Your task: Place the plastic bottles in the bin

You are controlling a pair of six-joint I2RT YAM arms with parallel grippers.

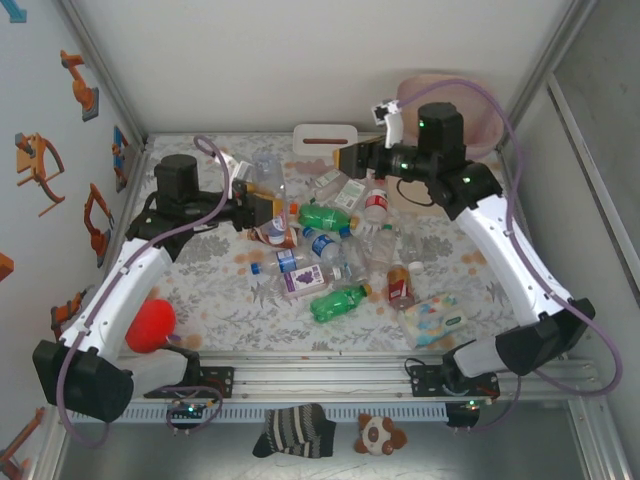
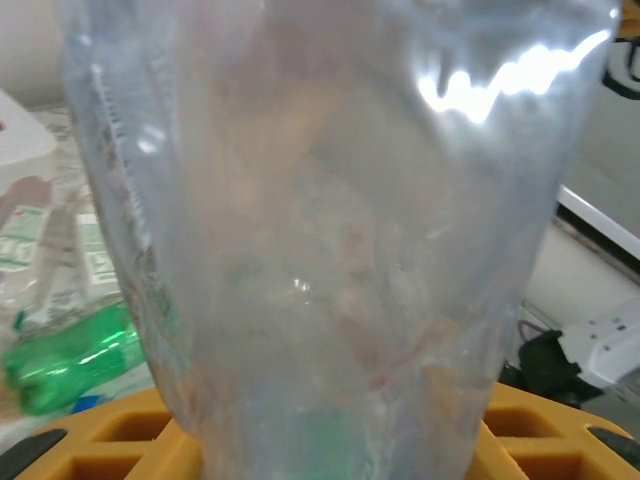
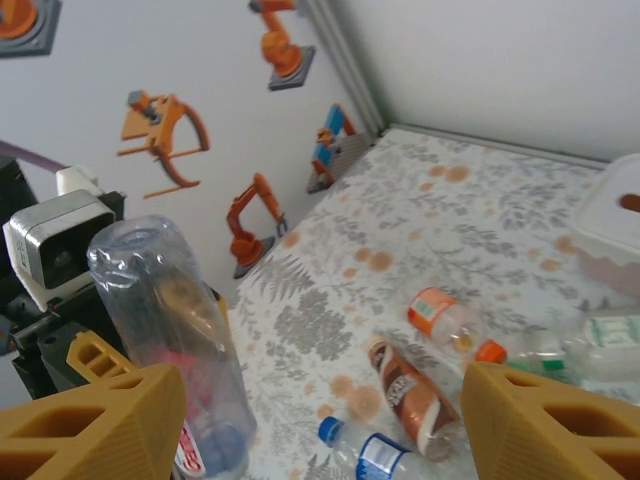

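While left claw [image 1: 260, 207] pinches clear bottle [image 1: 268, 172] near upright over counter [image 1: 210, 290], right claw [image 3: 322, 420] stands spread, nothing between fingers. Pink bin [image 1: 475, 130] in far right corner, behind right arm; inside hidden, cannot tell contents. Other plastic bottles [image 1: 335, 245] lie heaped mid-counter, outside bin. White tissue box [image 1: 325, 135] against back wall, left of bin.

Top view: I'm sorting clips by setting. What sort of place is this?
Probably a lab robot cell: white enclosure walls with robot-arm stickers, two arms bolted to an aluminium rail, bottles strewn on a patterned tablecloth.
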